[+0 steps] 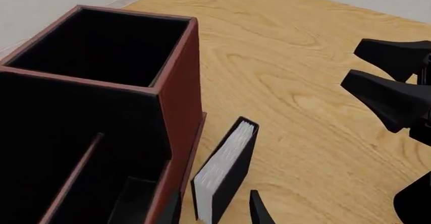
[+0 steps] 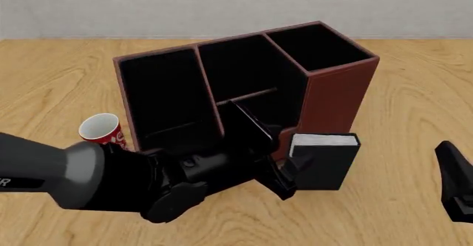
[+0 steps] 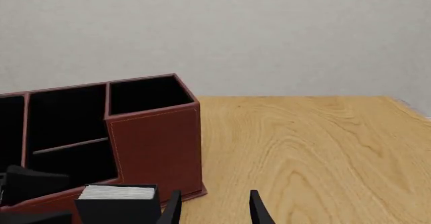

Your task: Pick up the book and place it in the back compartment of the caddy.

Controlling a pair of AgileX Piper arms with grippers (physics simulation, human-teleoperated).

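Note:
The book [image 2: 323, 160], black with a white page block, stands upright on the table against the caddy's [image 2: 336, 93] front right corner. In the left wrist view the book [image 1: 222, 176] shows between the two fingertips of my left gripper [image 1: 215, 211], which is open; I cannot tell whether they touch it. From the front, my left gripper [image 2: 289, 174] sits at the book's left edge. The back compartment [image 2: 244, 74] is the part of the centre bay behind a low partition. My right gripper [image 3: 214, 211] is open and holds nothing, to the right of the book [image 3: 118, 201].
A red-and-white mug [image 2: 103, 131] stands on the table [image 2: 414, 91] left of the caddy, partly behind my left arm. My right gripper [image 2: 458, 182] sits at the front view's right edge. The tall square bay [image 1: 101, 45] rises close beside the left wrist camera.

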